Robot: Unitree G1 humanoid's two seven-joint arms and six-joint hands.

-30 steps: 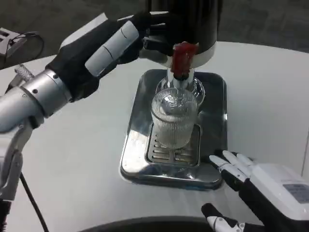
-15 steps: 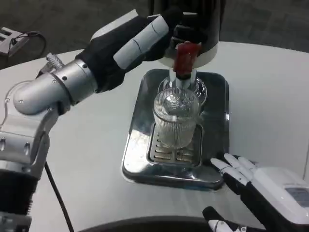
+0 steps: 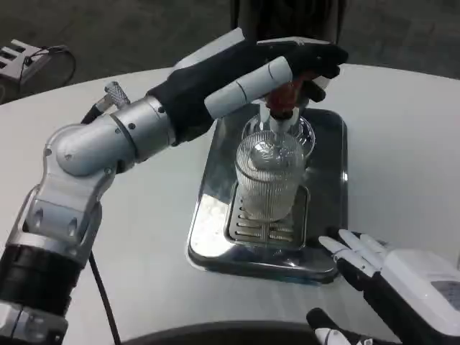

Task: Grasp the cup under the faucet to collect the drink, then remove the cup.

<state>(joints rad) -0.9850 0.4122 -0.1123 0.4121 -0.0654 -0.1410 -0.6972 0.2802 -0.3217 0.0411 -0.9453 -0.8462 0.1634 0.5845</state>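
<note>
White table (image 3: 144, 251); ribbed clear cup (image 3: 270, 181) upright on steel tray (image 3: 215, 215)

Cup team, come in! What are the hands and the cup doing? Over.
Left hand over the red tap, fingers draped on it. Right hand open, beside the tray. Cup upright under the faucet, ungrasped. Nothing in the way.

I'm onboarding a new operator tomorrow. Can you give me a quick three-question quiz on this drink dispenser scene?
1. True or false: the ribbed glass cup stands on the drip tray below the faucet.
2. Which hand reaches over the red tap lever? A) left hand B) right hand
3. Fill in: the right hand waits by the tray's near ____ corner.

Key: 1 true; 2 A; 3 right.
</note>
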